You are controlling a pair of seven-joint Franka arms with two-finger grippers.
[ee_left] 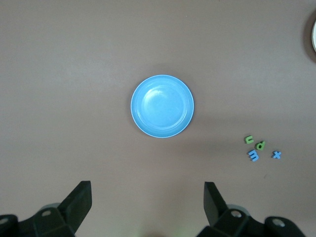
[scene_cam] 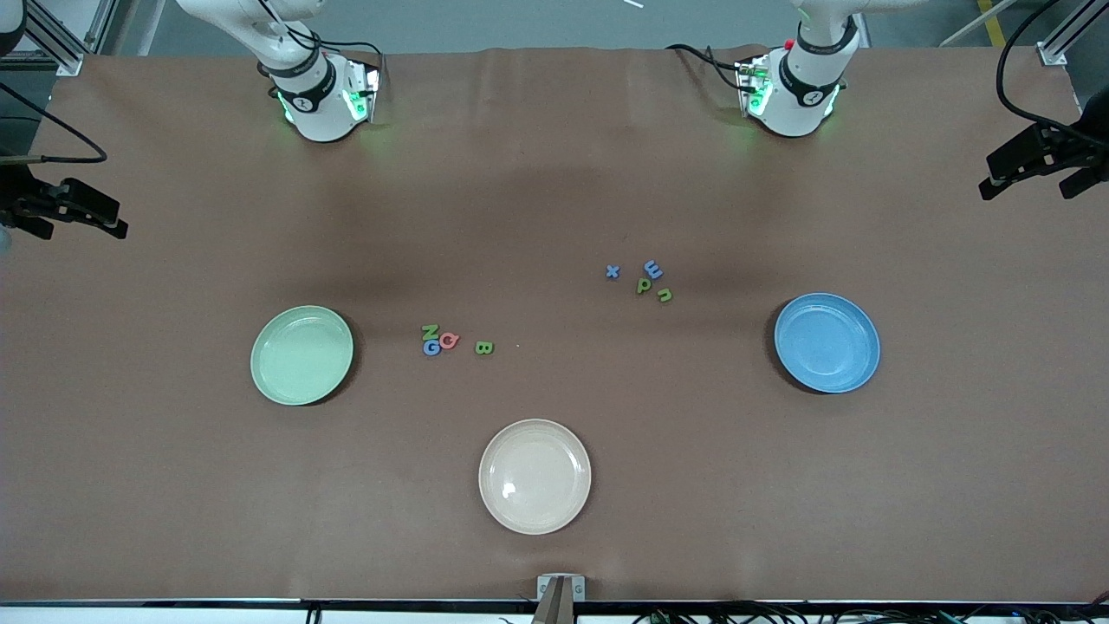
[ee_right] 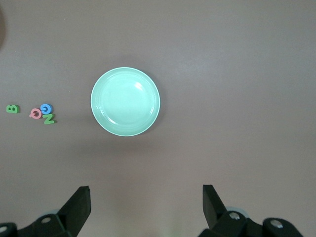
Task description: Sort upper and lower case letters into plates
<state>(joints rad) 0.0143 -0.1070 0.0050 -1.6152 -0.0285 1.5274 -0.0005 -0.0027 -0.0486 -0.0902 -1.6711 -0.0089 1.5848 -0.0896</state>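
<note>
Both arms wait, raised. Left gripper point(ee_left: 145, 205) spread wide over the blue plate point(scene_cam: 826, 342); right gripper point(ee_right: 145, 205) spread wide over the green plate point(scene_cam: 301, 354). Letters point(scene_cam: 642, 278) lie in two clusters on the table between the plates; cream plate point(scene_cam: 535, 476) nearer the camera.

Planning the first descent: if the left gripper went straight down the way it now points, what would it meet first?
Probably bare table beside the blue plate; the left gripper hangs open above it, though depth is unclear.
</note>
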